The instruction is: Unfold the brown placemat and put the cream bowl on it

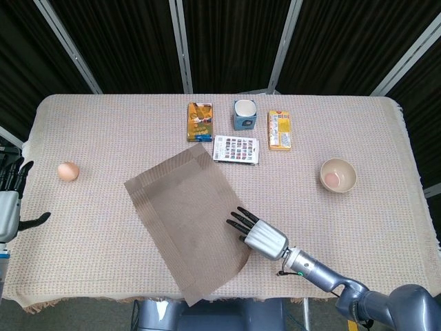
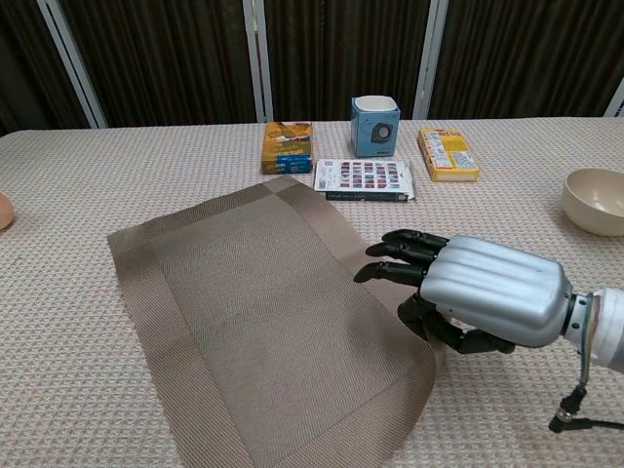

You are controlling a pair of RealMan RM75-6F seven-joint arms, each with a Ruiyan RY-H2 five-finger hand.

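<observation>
The brown placemat [image 1: 186, 217] lies unfolded and flat on the table, turned at an angle, in the front middle. My right hand [image 1: 260, 234] is at its right edge. In the chest view the right hand [image 2: 468, 292] has its fingers stretched over the placemat [image 2: 263, 312] and its thumb curled in at the edge, pinching it. The cream bowl [image 1: 338, 175] stands upright at the right, well apart from the mat, and shows in the chest view too, bowl [image 2: 597, 200]. My left hand [image 1: 10, 200] hangs off the table's left side, fingers spread and holding nothing.
An egg [image 1: 67, 171] lies at the far left. Behind the mat stand an orange box [image 1: 200, 121], a blue-and-white cup [image 1: 244, 114] and a yellow box [image 1: 278, 129]. A printed card [image 1: 236, 148] lies close to the mat's far corner.
</observation>
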